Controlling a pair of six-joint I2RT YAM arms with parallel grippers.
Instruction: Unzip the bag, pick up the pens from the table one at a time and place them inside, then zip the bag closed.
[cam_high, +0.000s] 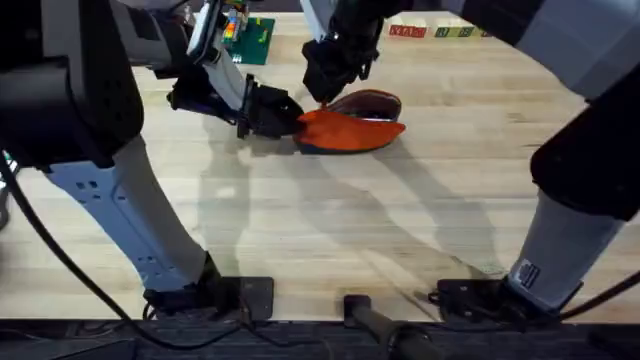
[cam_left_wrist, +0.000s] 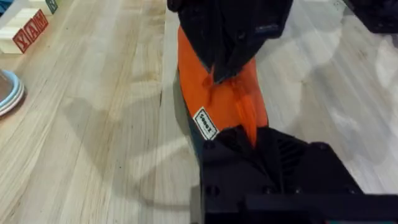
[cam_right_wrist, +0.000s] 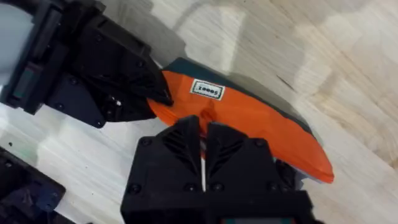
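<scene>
The orange bag (cam_high: 350, 128) lies on the table (cam_high: 300, 230) at the back middle, its mouth gaping with dark lining (cam_high: 372, 102) showing. My left gripper (cam_high: 287, 116) is shut on the bag's left end; in the left wrist view its fingers (cam_left_wrist: 249, 140) pinch the orange fabric (cam_left_wrist: 214, 99). My right gripper (cam_high: 330, 88) comes down from above onto the bag's top edge. In the right wrist view it (cam_right_wrist: 203, 127) is shut on a small orange tab at the zipper line of the bag (cam_right_wrist: 261, 124). The pens are out of view.
A green board with coloured pieces (cam_high: 250, 40) and a row of lettered blocks (cam_high: 430, 32) sit at the table's far edge. A lettered wooden block (cam_left_wrist: 28, 34) and a plate rim (cam_left_wrist: 9, 93) lie off to one side. Bare wood stretches in front of the bag.
</scene>
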